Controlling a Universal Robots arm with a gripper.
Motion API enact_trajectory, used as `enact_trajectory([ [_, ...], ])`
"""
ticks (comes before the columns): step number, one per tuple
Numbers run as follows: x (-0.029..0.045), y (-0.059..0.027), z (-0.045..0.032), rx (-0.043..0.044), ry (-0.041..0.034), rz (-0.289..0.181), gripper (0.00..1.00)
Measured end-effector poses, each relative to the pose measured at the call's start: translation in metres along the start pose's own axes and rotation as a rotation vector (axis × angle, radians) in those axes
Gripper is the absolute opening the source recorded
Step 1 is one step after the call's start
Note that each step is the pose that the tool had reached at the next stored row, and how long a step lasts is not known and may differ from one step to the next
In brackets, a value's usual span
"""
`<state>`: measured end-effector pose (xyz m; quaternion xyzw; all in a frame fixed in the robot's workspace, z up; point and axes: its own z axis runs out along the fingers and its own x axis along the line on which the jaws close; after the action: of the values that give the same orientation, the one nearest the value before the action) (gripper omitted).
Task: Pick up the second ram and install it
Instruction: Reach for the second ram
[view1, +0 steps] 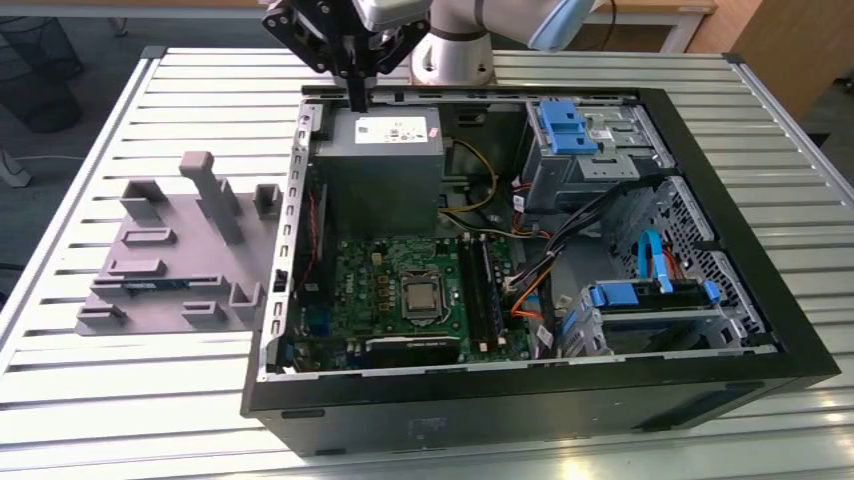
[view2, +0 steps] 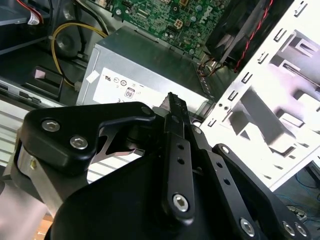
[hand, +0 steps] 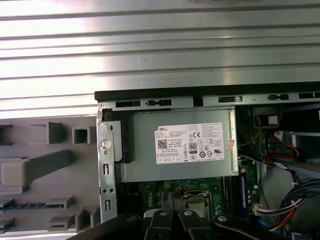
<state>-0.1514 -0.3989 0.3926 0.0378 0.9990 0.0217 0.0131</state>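
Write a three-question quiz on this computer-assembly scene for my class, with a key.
1. True or false: the gripper hangs over the grey tray.
2. Which item is the gripper nearest? A. power supply B. keyboard C. monitor
3. Fill in: the second ram lies in the ___.
Key: 1 false; 2 A; 3 grey tray.

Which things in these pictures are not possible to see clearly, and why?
Second ram: first wrist view, grey tray walls hide all but one long edge.
Memory slots: exterior view, too small to tell whether any is filled.
Motherboard: first wrist view, gripper and picture edge hide most.
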Motion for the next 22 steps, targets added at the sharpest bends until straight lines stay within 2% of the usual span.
enact_trajectory([
  [22, 0.0041, -0.0003, 0.0000, 0.0000, 0.0000, 0.000, 0.11],
])
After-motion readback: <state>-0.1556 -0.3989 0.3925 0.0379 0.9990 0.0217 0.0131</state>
